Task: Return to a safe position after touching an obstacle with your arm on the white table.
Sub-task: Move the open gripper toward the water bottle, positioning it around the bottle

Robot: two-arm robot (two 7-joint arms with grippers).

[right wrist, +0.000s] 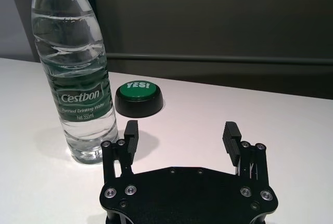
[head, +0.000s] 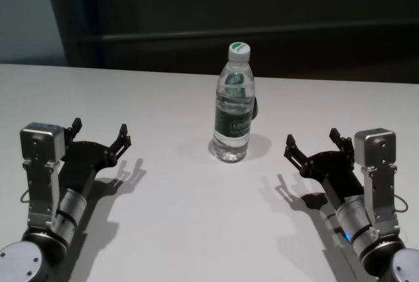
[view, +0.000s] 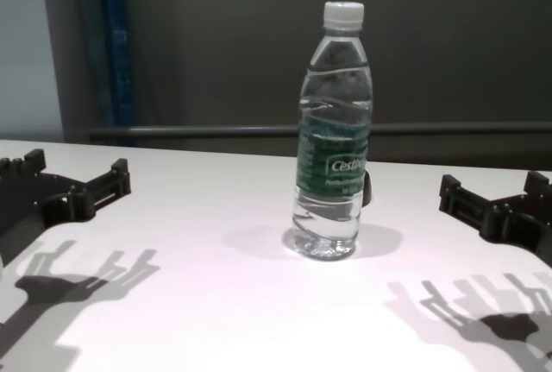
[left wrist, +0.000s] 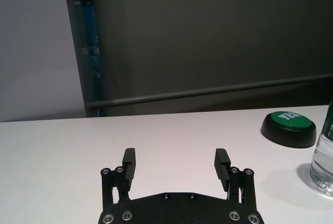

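Note:
The obstacle, a tall clear water bottle point(head: 233, 105) with a white cap and a dark green label, stands upright near the middle of the white table point(head: 163, 99). My left gripper point(head: 100, 129) hovers low over the table well to the bottle's left, open and empty. To the bottle's right, about as far away, my right gripper point(head: 311, 137) is also open and empty. Neither arm touches the bottle. The right wrist view shows the bottle point(right wrist: 78, 78) close ahead, off to one side of the right gripper point(right wrist: 181, 128). In the left wrist view only the bottle's edge point(left wrist: 323, 156) shows beyond the left gripper point(left wrist: 175, 156).
A small dark dome button with a green top point(right wrist: 138, 98) sits on the table just behind the bottle. A dark wall with a horizontal rail point(view: 216, 132) runs behind the table's far edge.

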